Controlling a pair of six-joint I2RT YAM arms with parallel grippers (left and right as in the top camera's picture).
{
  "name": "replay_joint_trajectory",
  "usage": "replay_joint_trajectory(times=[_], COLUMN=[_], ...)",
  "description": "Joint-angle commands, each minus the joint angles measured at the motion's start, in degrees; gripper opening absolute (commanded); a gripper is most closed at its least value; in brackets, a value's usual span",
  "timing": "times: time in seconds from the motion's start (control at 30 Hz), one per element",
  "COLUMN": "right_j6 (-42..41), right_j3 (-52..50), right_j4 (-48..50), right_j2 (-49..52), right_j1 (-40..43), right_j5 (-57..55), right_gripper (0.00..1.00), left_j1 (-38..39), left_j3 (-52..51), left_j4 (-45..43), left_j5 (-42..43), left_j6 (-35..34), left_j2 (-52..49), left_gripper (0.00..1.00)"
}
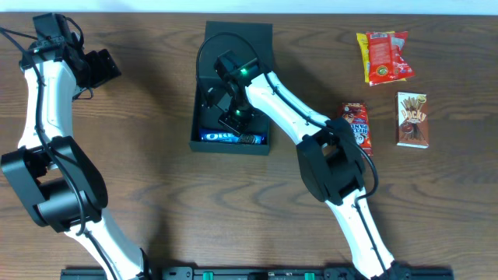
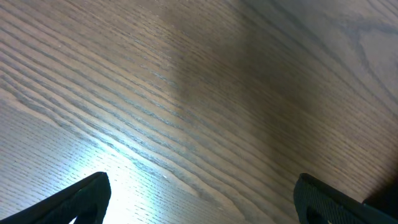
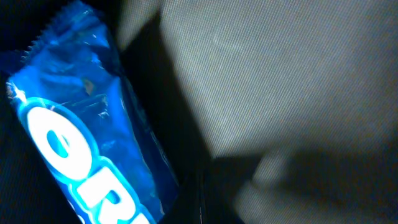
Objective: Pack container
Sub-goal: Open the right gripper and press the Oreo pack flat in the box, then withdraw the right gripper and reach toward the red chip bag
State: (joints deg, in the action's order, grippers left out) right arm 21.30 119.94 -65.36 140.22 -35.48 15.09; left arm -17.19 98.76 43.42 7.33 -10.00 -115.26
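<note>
Packing status: one blue Oreo pack (image 1: 231,138) lies flat in the container (image 1: 201,109), along the wall nearest the robot. The arm hides a good part of the floor, so I can't say what else is in there.
Container: black box sitting mid-worktop (image 1: 156,179), lid flap (image 1: 238,35) folded open on the far side.
Right hand (image 1: 232,117): down inside the box, just beside the Oreo pack, clenched shut. Its wrist view is dark and only shows the wrapper and the box floor. I can't spot anything pinched in it.
Left hand (image 2: 202,199): off to the left over bare wood, fingers (image 2: 81,199) spread wide, holding nothing.
Waiting outside: a red packet (image 1: 356,124) partly hidden by the right arm, a Pocky box (image 1: 412,119) just beside it, and a red-and-yellow bag (image 1: 383,56) further back. All are well apart from the box.
Step in hand (my guess): getting the right hand out of the box and on to the next snack.
How I'd do it: come straight up until clear of the walls before swinging right, so the fingers don't drag the crinkly wrapper or nudge the box. Open up only once over the next packet. The red one is nearest, so go there.
Placement tip: set the next item on the floor beside the Oreo pack, not on top, so the lid can shut flat.
Watch out: nothing is bracing the box, so a bump on a wall could slide it.
</note>
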Motion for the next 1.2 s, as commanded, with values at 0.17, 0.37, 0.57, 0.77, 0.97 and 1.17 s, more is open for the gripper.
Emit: replay_joint_trajectory(times=[0.17, 0.37, 0.57, 0.77, 0.97, 1.17], right_j6=[-0.7, -0.24, 0.15, -0.35, -0.31, -1.05], right_j3=[-0.24, -0.24, 0.04, 7.02, 24.74, 29.0], right_j4=[-0.48, -2.25, -1.53, -3.63, -12.15, -12.85], right_j2=[0.17, 0.17, 0.15, -0.2, -3.15, -6.29], right_j1=[-0.24, -0.66, -0.7, -0.7, 1.62, 9.97], right_j5=[0.59, 2.12, 2.08, 2.1, -4.68, -15.5], right_gripper=[0.01, 0.01, 0.01, 0.01, 0.02, 0.01], left_j1=[-0.04, -0.04, -0.04, -0.04, -0.04, -0.04], left_j3=[-0.35, -0.35, -0.35, -0.35, -0.35, -0.35], left_j4=[0.02, 0.04, 0.02, 0.04, 0.04, 0.07], left_j5=[0.22, 0.22, 0.22, 0.2, 0.2, 0.2], left_j6=[1.25, 1.25, 1.22, 1.25, 1.22, 1.25], left_j2=[-0.55, -0.55, -0.55, -0.55, -0.55, -0.55], left_gripper=[0.95, 0.95, 0.95, 0.95, 0.95, 0.95])
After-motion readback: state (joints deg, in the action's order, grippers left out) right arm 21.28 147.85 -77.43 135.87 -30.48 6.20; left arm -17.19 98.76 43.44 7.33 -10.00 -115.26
